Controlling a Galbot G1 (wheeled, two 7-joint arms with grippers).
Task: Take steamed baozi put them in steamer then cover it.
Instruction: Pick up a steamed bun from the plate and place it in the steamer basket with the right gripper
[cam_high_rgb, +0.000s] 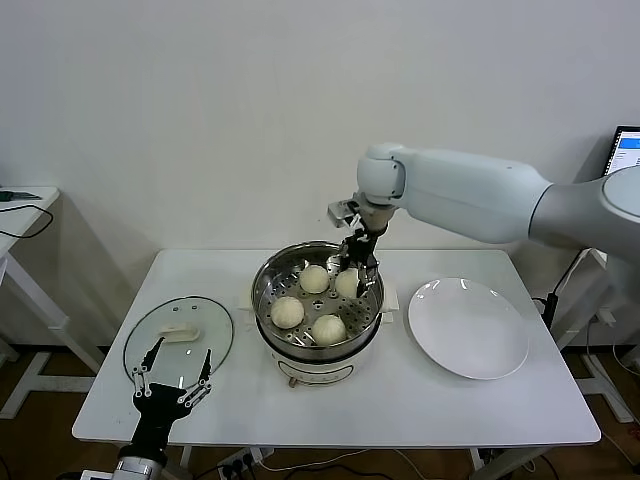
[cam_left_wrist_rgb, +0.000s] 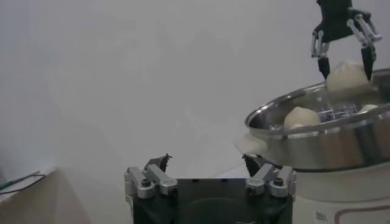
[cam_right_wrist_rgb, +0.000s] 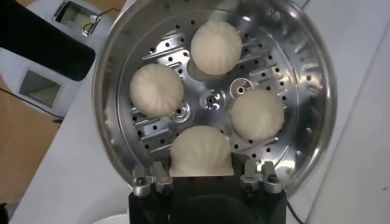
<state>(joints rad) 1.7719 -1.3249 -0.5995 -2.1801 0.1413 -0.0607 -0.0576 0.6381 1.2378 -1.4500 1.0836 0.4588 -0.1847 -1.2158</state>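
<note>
While framed by right end effector (cam_high_rgb: 358, 263), baozi (cam_high_rgb: 347, 283).

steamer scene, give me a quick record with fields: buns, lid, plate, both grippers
buns: three baozi on the perforated tray inside the steamer, a fourth held just above it
lid: cover flat on the table, left of the steamer, not yet on
plate: white plate right of the steamer, nothing on it
right gripper: closed on the fourth bun, holding it over the tray's rear right
left gripper: open, raised at the table's front-left edge, over the lid's near rim
left to do: set down the fourth bun, cover the steamer
</note>
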